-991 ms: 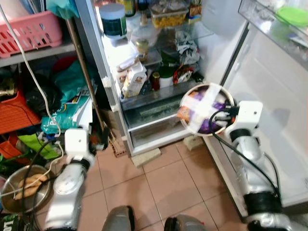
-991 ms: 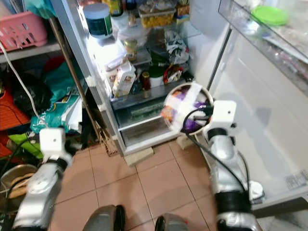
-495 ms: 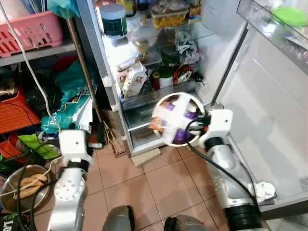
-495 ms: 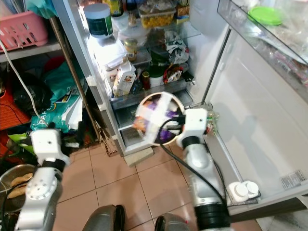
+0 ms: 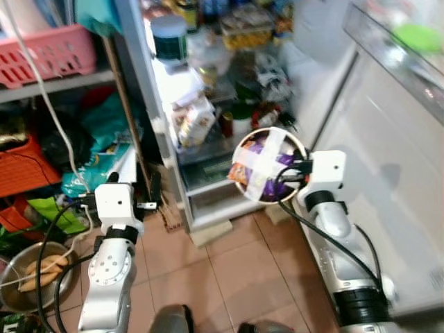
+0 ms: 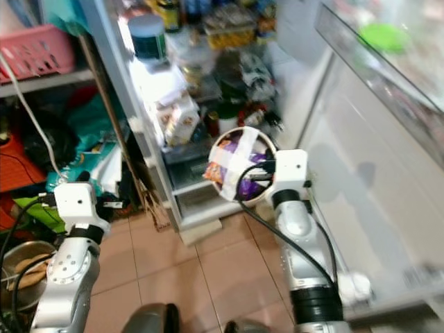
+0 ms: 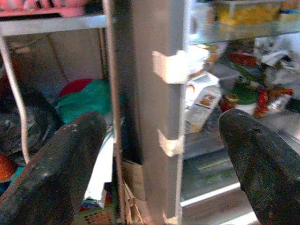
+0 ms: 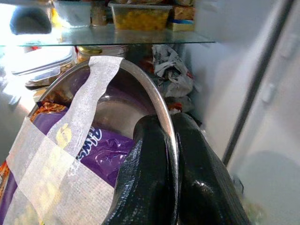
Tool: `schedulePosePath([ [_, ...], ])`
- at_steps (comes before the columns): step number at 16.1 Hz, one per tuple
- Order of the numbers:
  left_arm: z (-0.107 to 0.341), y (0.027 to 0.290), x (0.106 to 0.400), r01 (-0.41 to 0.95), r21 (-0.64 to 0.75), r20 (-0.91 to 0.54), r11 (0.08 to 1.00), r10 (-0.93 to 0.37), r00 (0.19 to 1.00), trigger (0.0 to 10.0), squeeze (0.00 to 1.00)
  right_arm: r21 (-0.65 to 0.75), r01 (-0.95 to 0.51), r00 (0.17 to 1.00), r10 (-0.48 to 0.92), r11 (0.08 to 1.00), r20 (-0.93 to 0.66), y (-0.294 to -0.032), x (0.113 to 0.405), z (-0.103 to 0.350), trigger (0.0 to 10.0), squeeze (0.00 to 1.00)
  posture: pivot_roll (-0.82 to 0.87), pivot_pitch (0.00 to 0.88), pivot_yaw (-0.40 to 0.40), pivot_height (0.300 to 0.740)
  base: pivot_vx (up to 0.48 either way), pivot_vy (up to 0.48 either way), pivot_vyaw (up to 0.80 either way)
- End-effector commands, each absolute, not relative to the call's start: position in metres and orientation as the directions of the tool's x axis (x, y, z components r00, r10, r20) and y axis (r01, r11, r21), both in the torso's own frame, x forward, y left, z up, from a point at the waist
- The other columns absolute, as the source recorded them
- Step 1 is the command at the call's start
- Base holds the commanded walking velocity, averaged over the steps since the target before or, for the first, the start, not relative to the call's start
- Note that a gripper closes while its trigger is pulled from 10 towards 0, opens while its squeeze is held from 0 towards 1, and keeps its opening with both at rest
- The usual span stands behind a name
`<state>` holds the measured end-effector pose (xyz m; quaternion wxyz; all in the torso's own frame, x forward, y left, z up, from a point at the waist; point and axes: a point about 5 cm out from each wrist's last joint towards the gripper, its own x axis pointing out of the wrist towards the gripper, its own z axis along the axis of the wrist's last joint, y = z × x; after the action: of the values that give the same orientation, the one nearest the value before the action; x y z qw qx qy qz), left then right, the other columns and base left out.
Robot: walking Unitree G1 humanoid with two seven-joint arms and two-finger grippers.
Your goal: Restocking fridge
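Note:
My right gripper (image 8: 169, 154) is shut on the rim of a steel bowl (image 5: 267, 164) that holds purple snack packets under a cross of white tape (image 8: 79, 117). The bowl hangs tilted in front of the open fridge (image 5: 229, 90), level with its lower shelf and drawers. My left gripper (image 7: 154, 159) is open and holds nothing; its arm (image 5: 114, 236) is low on the left, and its two fingers (image 7: 51, 173) point at the fridge's grey side edge.
The fridge shelves are packed with jars, cartons and containers. The open fridge door (image 5: 395, 139) stands at right with a green lid in its top rack. Left are a pink basket (image 5: 48, 48), bags and a metal bowl (image 5: 28, 274) on the tiled floor.
The right arm has carried the bowl a little right and up, toward the fridge's lower shelf. The view has shifted and blurred. The left arm has risen slightly.

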<state>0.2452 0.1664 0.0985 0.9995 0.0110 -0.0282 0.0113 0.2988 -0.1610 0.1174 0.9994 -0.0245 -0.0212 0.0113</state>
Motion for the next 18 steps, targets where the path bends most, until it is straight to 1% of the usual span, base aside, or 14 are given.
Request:
schedulePosePath([
  [1, 0.095, 0.172, 0.244, -0.049, 0.02, 0.043, 0.999, 0.048, 0.998, 10.0, 0.0, -0.051, -0.039, 0.996, 0.043, 0.998, 0.078, -0.156, 0.303, 0.126, 10.0, 0.0, 0.07, 0.089, -0.008, 0.74, 0.409, 0.0, 0.79],
  [3, 0.095, 0.171, 0.245, -0.048, 0.019, 0.044, 0.999, 0.047, 0.998, 10.0, 0.0, -0.051, -0.036, 0.996, 0.041, 0.998, 0.082, -0.156, 0.305, 0.126, 10.0, 0.0, 0.07, 0.085, -0.008, 0.74, 0.412, 0.0, 0.53],
  [7, 0.094, 0.171, 0.248, -0.051, 0.024, 0.035, 0.998, 0.05, 0.998, 10.0, 0.0, -0.046, -0.011, 0.995, 0.015, 0.999, 0.097, -0.16, 0.307, 0.129, 10.0, 0.0, 0.07, 0.079, -0.007, 0.74, 0.394, 0.0, 0.0],
  [8, 0.092, 0.171, 0.248, -0.071, 0.045, 0.022, 0.996, 0.07, 0.997, 10.0, 0.0, -0.049, -0.004, 0.995, 0.009, 0.999, 0.099, -0.161, 0.307, 0.129, 10.0, 0.0, 0.07, 0.078, -0.007, 0.74, 0.0, 0.0, 0.0],
  [10, 0.091, 0.172, 0.249, -0.08, 0.043, 0.017, 0.996, 0.08, 0.997, 10.0, 0.0, -0.059, 0.01, 0.995, -0.004, 0.998, 0.104, -0.164, 0.308, 0.129, 10.0, 0.0, 0.07, 0.078, -0.007, 0.74, 0.0, 0.0, 0.0],
  [15, 0.092, 0.171, 0.251, -0.075, 0.03, 0.025, 0.997, 0.074, 0.997, 10.0, 0.0, -0.051, 0.01, 0.995, -0.005, 0.999, 0.104, -0.165, 0.309, 0.129, 10.0, 0.0, 0.07, 0.08, -0.005, 0.74, 0.0, 0.0, 0.0],
  [18, 0.092, 0.171, 0.251, -0.077, 0.03, 0.026, 0.997, 0.076, 0.997, 10.0, 0.0, -0.059, 0.022, 0.994, -0.016, 0.998, 0.106, -0.168, 0.311, 0.129, 10.0, 0.0, 0.07, 0.085, -0.001, 0.74, 0.0, -0.472, 0.0],
])
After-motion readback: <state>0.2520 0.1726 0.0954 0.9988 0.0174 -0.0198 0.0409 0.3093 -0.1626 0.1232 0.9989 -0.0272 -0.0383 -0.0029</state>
